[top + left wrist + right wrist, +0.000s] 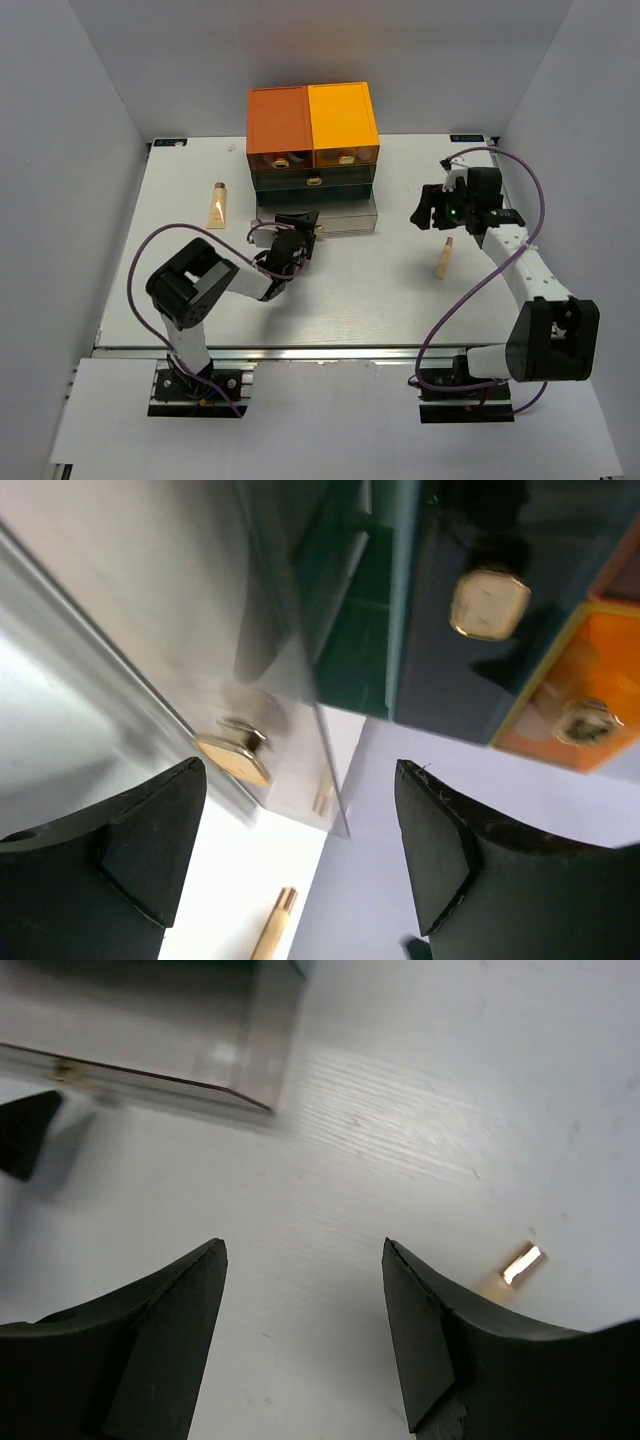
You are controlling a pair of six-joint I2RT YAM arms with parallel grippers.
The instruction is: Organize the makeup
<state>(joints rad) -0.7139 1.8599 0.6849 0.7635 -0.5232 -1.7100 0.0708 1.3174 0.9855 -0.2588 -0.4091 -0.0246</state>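
One beige tube lies on the white desk, left of the drawer box. The other beige tube lies on the right, near the right end effector, which is partly open and holds nothing. The left end effector is wide open, by the gold knob of the pulled-out clear drawer.

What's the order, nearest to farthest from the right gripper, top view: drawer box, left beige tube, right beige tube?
1. right beige tube, beside the right gripper.
2. drawer box, centre back.
3. left beige tube, far left.
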